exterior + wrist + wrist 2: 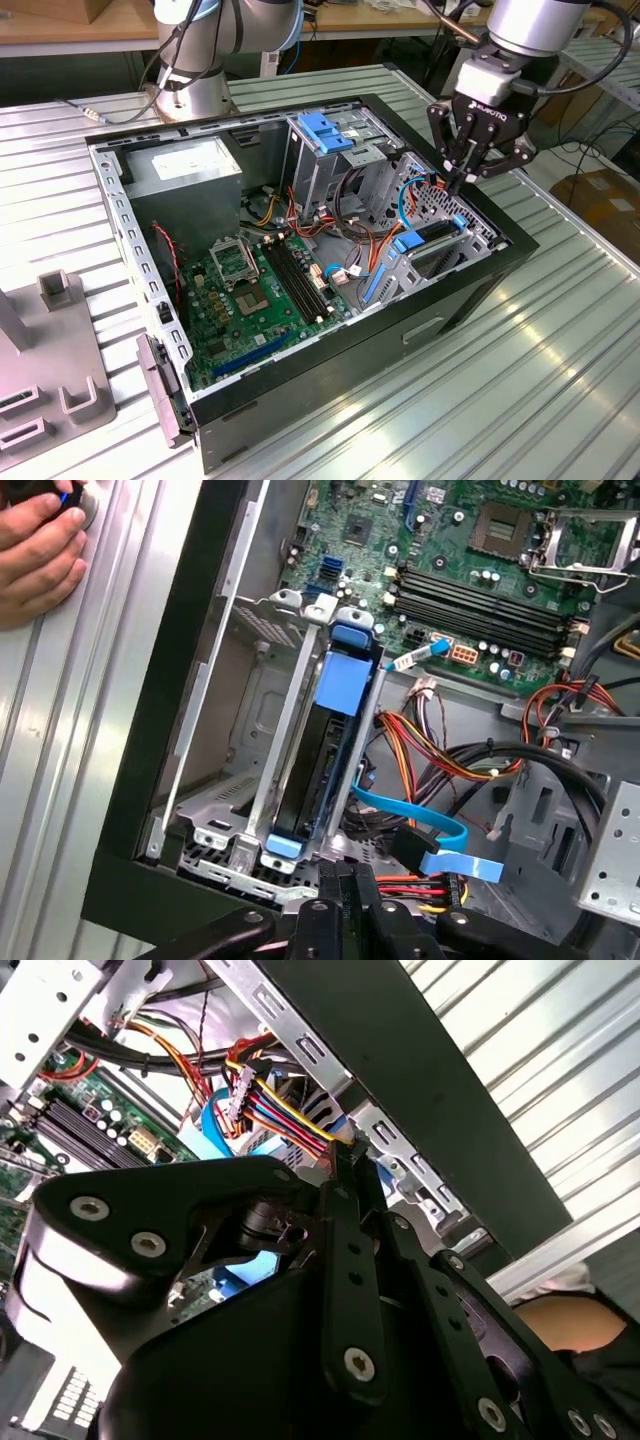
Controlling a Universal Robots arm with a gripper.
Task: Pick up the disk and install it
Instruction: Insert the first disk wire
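- While the gripper (458,182) hangs over the corner of the open computer case (470,290) on the exterior view's right, its two fingers (345,905) are nearly closed with coloured wires between them.
- It holds a bunch of coloured wires (285,1110) and their plug.
- In the first wrist view the disk (322,770) stands on its edge inside a metal slot (290,720) near the case wall.
- Blue plastic rails hug it, with a blue tab (340,680) at one end.
- In the exterior view the disk (437,232) shows as a dark strip with blue ends, just below the gripper.
- So I think the picking up and the putting in are mostly done, and the step in hand is the finish of the install.
- I cannot tell if the disk is pushed all the way home or if its wires are plugged in.
- A flat blue cable (440,845) lies loose near the disk.
- The next move needs care, since the wires crowd the tip and could snag on it.
- A person's hand (40,550) rests on the table beside the case, well apart from the gripper.
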